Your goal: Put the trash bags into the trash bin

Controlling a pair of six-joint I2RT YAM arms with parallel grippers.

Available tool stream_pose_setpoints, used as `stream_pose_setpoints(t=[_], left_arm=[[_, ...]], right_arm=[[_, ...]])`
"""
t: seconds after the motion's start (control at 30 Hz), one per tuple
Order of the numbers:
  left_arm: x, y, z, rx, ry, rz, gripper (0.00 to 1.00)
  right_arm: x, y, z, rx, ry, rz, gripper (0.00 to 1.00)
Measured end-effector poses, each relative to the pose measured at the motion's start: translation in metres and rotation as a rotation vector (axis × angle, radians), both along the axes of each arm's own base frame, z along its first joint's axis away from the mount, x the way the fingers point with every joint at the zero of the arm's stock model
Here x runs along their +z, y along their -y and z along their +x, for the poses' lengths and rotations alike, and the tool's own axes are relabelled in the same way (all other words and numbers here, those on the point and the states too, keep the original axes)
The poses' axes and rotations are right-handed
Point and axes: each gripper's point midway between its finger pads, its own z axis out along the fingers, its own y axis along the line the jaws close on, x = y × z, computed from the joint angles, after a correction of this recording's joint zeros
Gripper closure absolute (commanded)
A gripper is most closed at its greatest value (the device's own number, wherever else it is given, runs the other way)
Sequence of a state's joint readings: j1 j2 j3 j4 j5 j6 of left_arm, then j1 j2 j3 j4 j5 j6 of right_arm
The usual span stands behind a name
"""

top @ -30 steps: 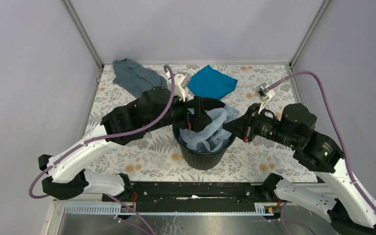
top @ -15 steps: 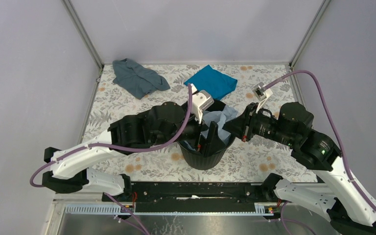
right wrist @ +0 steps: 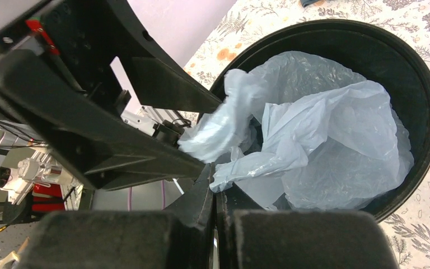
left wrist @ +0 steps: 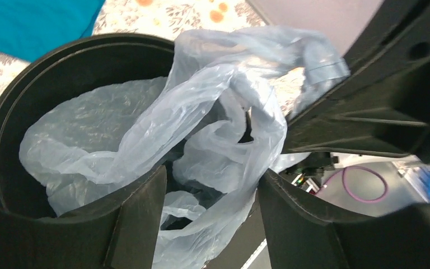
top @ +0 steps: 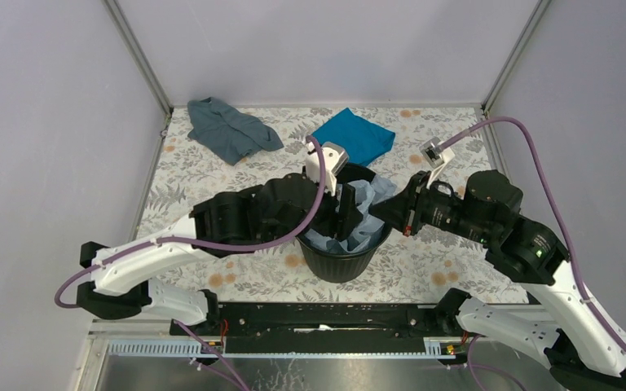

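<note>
Over the bin's mouth, the left pincer (left wrist: 210,188) stands wide apart and grips nothing. Loose film of the trash bag (left wrist: 89,140) hangs in its gap, and it is closing to grip the film. The right pincer (right wrist: 214,188), closed tight, pinches a fold at the rim of the trash bin (right wrist: 425,112), apparently to stop it slipping out. Most of the bag lies inside.

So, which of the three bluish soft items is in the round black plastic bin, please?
The thin translucent pale blue plastic bag; the bright teal cloth and dull grey-blue cloth lie on the table behind the bin.
</note>
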State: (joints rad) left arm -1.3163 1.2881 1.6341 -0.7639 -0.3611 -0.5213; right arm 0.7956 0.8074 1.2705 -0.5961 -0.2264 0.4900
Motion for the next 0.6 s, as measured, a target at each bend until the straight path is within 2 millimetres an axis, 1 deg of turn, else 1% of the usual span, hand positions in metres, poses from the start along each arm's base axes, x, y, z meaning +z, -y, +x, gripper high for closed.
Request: stream_pose_setpoints(t=[0.1,0.13,0.17,0.27,0.33,0.37,0.43,0.5,0.57,0.6], left_arm=[[-0.01,-0.003,0.005,0.04,-0.013,0.035,0.76],[-0.013,-0.006,0.007,0.057,-0.012,0.047,0.86],[-0.014,-0.008,0.009,0.079,-0.016,0.051,0.9],[-0.016,-0.026,0.017,0.168,-0.014,0.065,0.95],[-0.017,-0.049,0.021,0.248,-0.013,0.056,1.0],[-0.017,-0.059,0.022,0.276,-0.016,0.047,1.0],[-0.019,-0.094,0.021,0.36,-0.032,0.009,1.0],[-0.02,-0.125,0.018,0.426,-0.055,-0.046,1.0],[-0.028,-0.152,0.015,0.482,-0.083,-0.099,1.0],[-0.031,-0.161,0.013,0.498,-0.092,-0.113,1.0]], right_arm=[[0.0,0.002,-0.002,-0.001,-0.001,-0.001,1.0],[0.0,0.003,-0.002,-0.001,-0.001,-0.002,1.0],[0.0,0.004,-0.002,-0.004,0.0,-0.003,1.0],[0.001,0.012,-0.001,-0.046,0.006,-0.016,1.0],[-0.001,0.025,0.003,-0.115,0.006,-0.039,1.0],[-0.003,0.034,0.006,-0.161,0.003,-0.056,1.0],[-0.008,0.055,0.009,-0.255,-0.002,-0.083,1.0],[-0.012,0.075,0.008,-0.337,-0.007,-0.099,1.0],[-0.014,0.095,0.003,-0.403,-0.007,-0.094,1.0],[-0.013,0.104,0.0,-0.43,-0.002,-0.083,1.0]])
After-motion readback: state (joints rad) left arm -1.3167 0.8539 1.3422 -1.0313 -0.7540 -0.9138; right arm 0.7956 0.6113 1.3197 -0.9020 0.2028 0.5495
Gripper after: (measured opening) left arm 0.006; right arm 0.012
